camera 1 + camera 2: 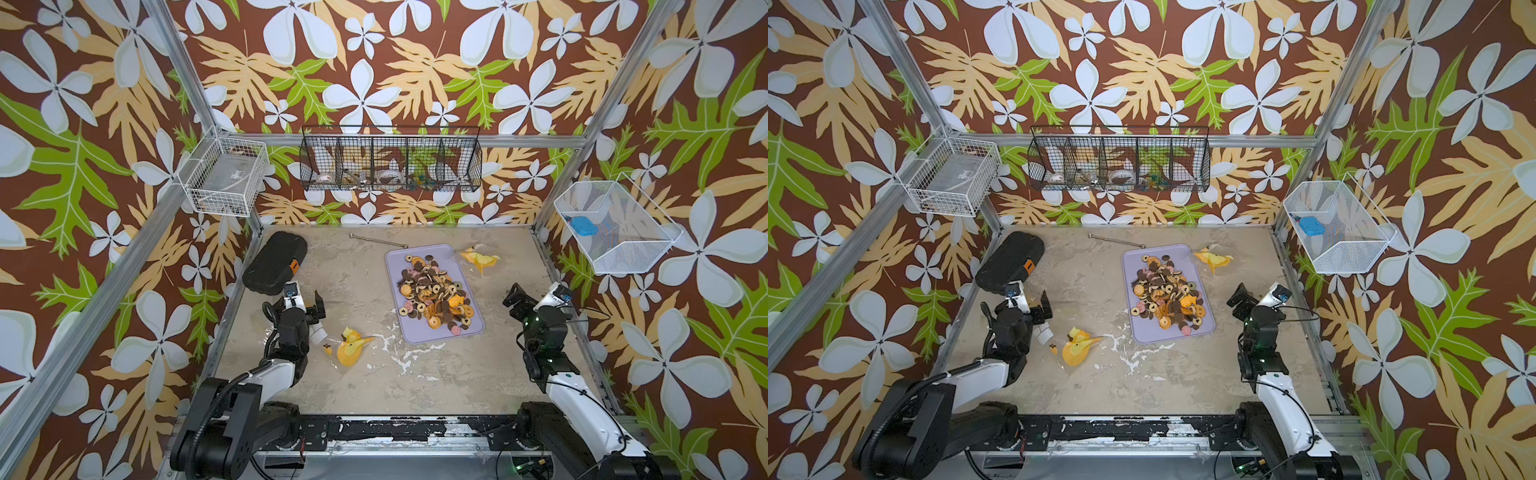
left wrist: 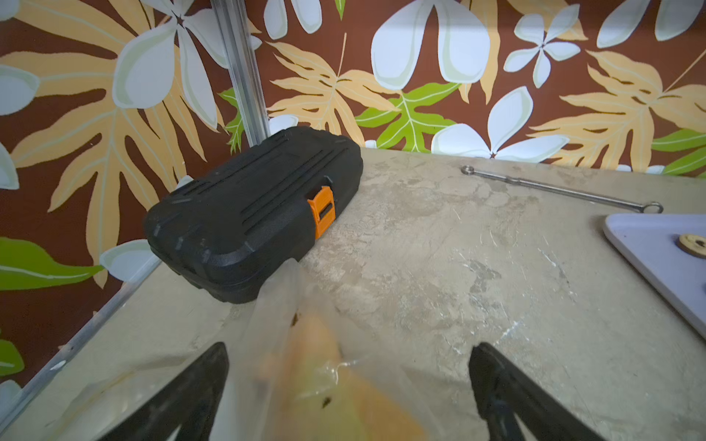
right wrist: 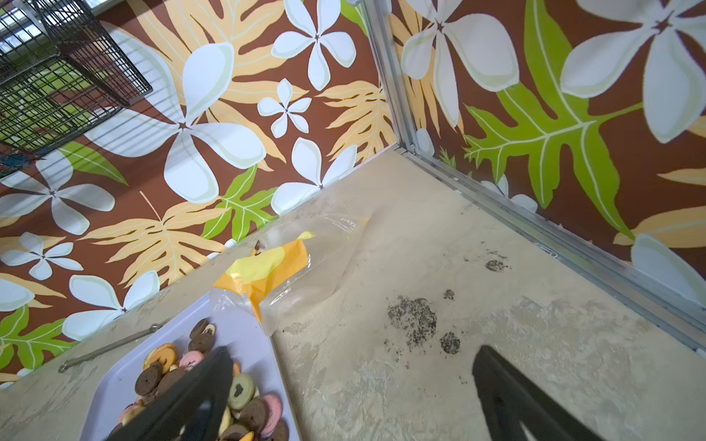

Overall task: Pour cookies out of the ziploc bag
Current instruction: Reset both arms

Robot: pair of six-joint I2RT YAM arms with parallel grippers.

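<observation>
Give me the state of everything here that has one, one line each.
left gripper, jaws open, gripping nothing
right gripper, jaws open, empty
cookies, out of the bags, heaped on the tray
tray, flat on the table, loaded
near bag, slumped on the table by the left gripper, nearly empty
far bag, crumpled at the tray's far corner, looks empty
third bag, on the table under the left arm, looks empty
black case, closed

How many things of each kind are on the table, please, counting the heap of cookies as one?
Ziploc bags: 3
Tray: 1
Black case: 1
Metal rod: 1
Cookie heap: 1
Total: 7
</observation>
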